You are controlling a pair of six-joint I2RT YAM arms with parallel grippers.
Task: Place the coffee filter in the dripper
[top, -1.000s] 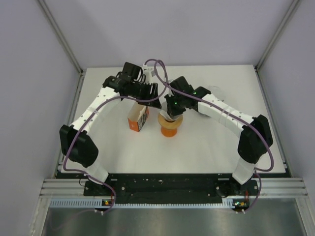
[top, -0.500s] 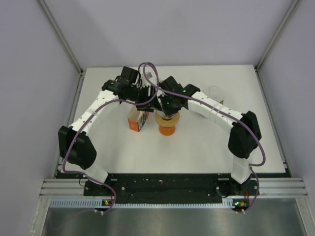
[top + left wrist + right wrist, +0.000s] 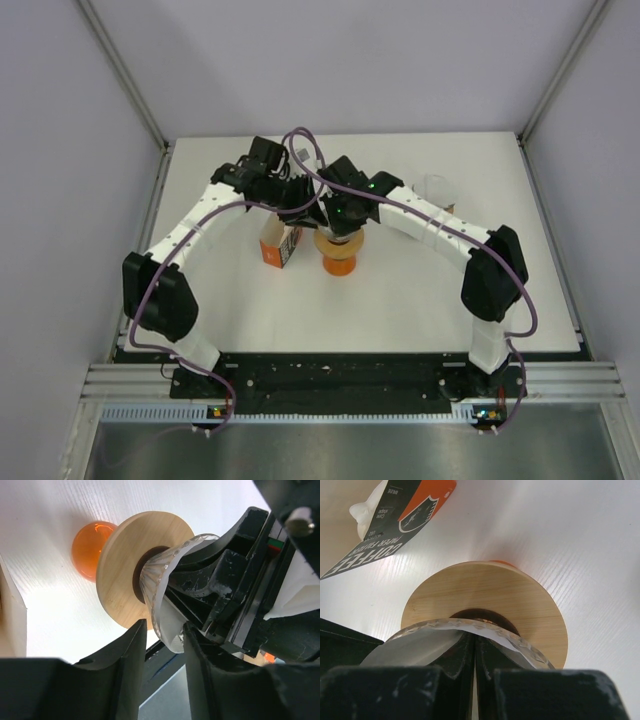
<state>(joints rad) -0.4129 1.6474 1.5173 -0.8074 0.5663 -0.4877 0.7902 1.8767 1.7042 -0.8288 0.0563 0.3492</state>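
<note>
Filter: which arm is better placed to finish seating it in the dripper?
Right. The right fingers are shut on the filter inside the dripper glass cone. The left fingers are open near its rim, holding nothing.

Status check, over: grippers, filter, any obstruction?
Left gripper open, beside dripper. Right gripper shut on coffee filter, filter inside dripper cone. Filter box nearby, not blocking.

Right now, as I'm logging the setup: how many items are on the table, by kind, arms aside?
Dripper (glass cone, wooden collar): 1
Orange base under it: 1
Paper filter: 1
Filter box: 1
Faint clear object at far right, kind unclear: 1
Total: 5
</note>
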